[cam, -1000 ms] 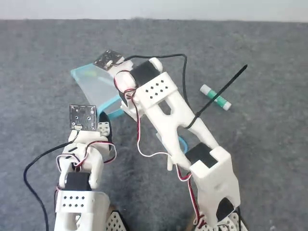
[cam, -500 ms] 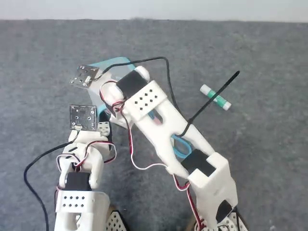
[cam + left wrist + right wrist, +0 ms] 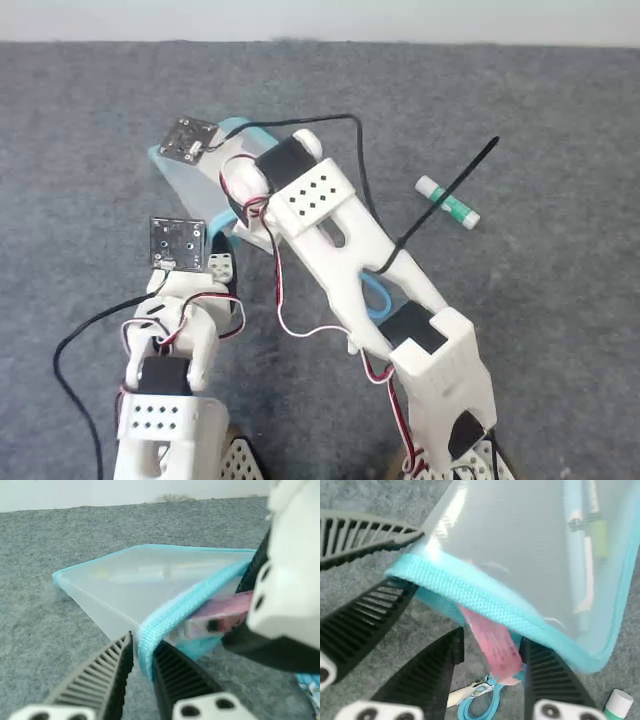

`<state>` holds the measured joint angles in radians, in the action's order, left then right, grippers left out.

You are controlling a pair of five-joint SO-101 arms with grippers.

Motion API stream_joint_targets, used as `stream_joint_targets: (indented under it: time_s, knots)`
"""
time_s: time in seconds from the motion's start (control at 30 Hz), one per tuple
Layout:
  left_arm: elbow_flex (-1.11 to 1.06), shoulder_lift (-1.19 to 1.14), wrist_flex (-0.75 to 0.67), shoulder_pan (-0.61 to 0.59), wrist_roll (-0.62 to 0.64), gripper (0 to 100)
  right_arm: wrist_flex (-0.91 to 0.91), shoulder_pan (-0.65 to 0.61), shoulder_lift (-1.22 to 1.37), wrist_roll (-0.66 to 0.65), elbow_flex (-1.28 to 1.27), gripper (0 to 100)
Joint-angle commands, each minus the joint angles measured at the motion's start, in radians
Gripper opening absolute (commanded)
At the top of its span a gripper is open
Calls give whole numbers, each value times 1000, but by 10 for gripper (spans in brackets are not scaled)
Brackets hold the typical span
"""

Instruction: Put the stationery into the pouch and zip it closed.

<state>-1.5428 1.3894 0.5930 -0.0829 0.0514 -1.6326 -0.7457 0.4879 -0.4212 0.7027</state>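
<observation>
With the left gripper (image 3: 142,646) clamped on the teal zipper edge of the pouch (image 3: 150,577), hold the mouth lifted and taut while sliding the pink item (image 3: 489,632), once pinched in the right gripper (image 3: 490,645) at the opening, straight and deep inside before releasing.

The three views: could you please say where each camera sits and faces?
High view: fixed overhead, looking down on both arms and the pouch.
Left wrist view: on that wrist, facing along the left jaws, shut on the pouch's edge.
Right wrist view: on that wrist, facing along the right jaws, open around a pink item.
Shared: both wrist views show pouch and pink item.
</observation>
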Motion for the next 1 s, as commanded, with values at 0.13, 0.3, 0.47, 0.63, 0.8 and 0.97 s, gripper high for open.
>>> stream_joint_targets:
  time_s: [0.13,0.3,0.47,0.63,0.8,0.97]
  knots:
    - [10,14,-26,3,3,13,12,113,-170,37,77,206]
    - [8,14,-26,3,3,13,-76,119,-239,37,81,206]
    - [8,14,-26,2,3,13,-163,200,-390,46,-35,205]
    - [12,14,-29,-5,3,13,-160,288,-521,40,-388,205]
    - [24,14,-32,-69,5,13,65,372,-572,46,-816,205]
    - [33,14,-32,-101,9,13,311,358,-579,66,-1140,205]
